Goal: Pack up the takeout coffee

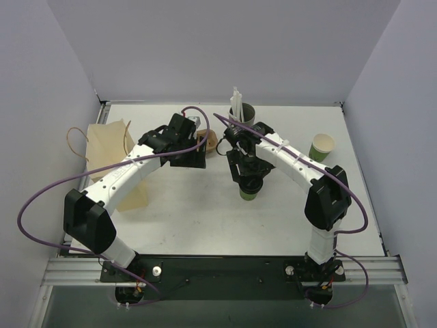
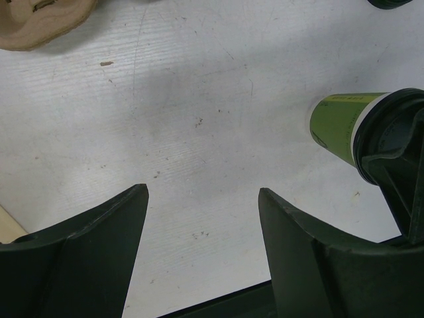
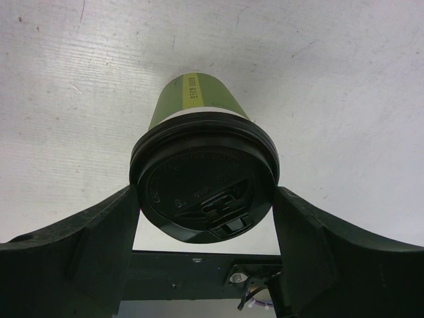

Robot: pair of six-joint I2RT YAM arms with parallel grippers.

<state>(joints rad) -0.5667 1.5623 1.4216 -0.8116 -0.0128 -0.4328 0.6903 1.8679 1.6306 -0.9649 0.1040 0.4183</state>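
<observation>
R gripper is clamping the takeout coffee: both fingers are pressing on the rim of the black lid, one on each side, w/ the lid sitting right btwn the tips. Green cup wall is showing just beyond the lid, running away from the gripper toward the table. Can't tell if the cup base is touching the table or hanging just off it. In the top view R gripper is sitting directly over the cup, only a sliver of green peeking out on its near side.

L gripper is hovering w/ fingers spread apart, nothing btwn them but bare table. From its wrist cam the coffee is lying ahead and off to its right, apart from it, w/ a R finger crossing over the lid. A brown cardboard carrier is sitting ahead and to its left, at frame edge.

Behind the L arm a brown paper bag is standing open w/ handles up. Beyond R gripper a grey cup w/ white straws is standing upright; well off to R gripper's right a lidless green cup is standing.
</observation>
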